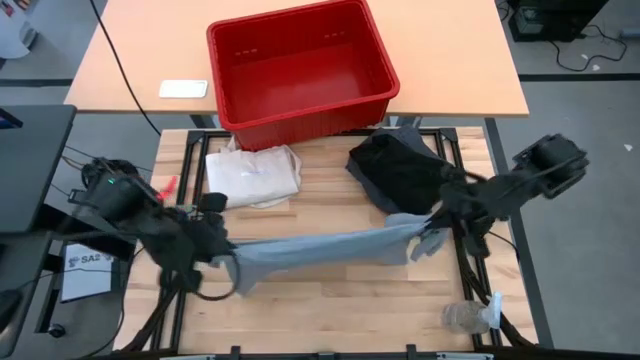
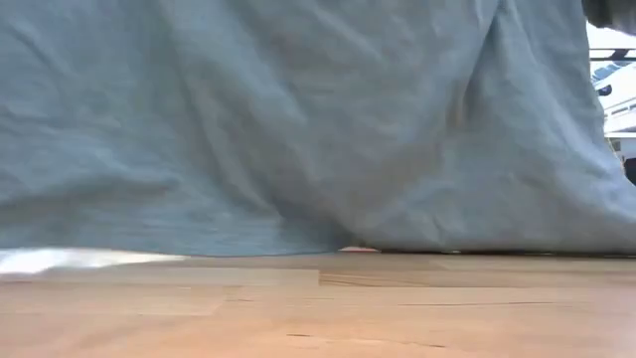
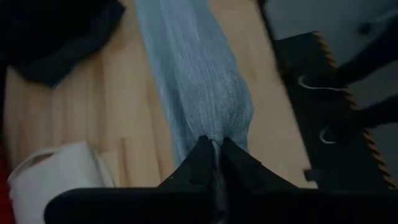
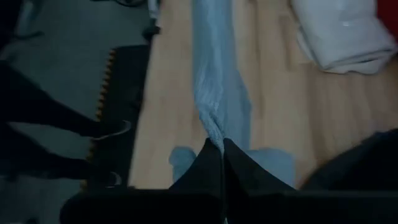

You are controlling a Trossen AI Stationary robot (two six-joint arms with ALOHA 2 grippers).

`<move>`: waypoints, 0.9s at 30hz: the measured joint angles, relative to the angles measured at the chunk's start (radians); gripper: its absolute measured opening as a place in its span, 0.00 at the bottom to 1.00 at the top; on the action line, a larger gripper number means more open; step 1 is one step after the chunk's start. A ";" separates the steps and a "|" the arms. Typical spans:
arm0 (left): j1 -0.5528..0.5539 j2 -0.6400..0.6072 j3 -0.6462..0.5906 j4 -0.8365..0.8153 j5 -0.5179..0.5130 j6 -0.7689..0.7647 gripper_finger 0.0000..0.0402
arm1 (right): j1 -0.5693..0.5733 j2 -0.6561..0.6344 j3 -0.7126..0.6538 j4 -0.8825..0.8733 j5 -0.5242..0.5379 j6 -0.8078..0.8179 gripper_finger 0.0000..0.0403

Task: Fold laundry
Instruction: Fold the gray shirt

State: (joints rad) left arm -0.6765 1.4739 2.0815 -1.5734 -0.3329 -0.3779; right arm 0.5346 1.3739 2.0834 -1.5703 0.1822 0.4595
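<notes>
From above, the light grey T-shirt (image 1: 320, 247) hangs stretched in a long band across the pale wooden desk (image 1: 330, 305), pulled taut between the two arms. The left gripper (image 1: 228, 256) has its fingers pinched shut on one end, the right gripper (image 1: 428, 228) on the other. A black crumpled garment (image 1: 392, 172) lies near the right gripper, a folded cream cloth bundle (image 1: 252, 176) sits behind the band, and a red plastic bin (image 1: 300, 68) stands beyond.

At desk height, grey fabric fills almost everything, its lower edge brushing the wood.

The left wrist view shows closed fingers (image 3: 200, 163) clamping the bunched shirt.

The right wrist view shows the same: fingers (image 4: 208, 163) tight on the cloth.
</notes>
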 joint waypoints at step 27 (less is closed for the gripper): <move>0.135 -0.174 -0.262 0.004 -0.009 -0.011 0.05 | -0.141 -0.044 -0.104 -0.001 0.067 -0.073 0.01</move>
State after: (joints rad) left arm -0.5419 1.2995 1.8193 -1.5691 -0.3420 -0.3888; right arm 0.3941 1.3298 1.9798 -1.5717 0.2493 0.3870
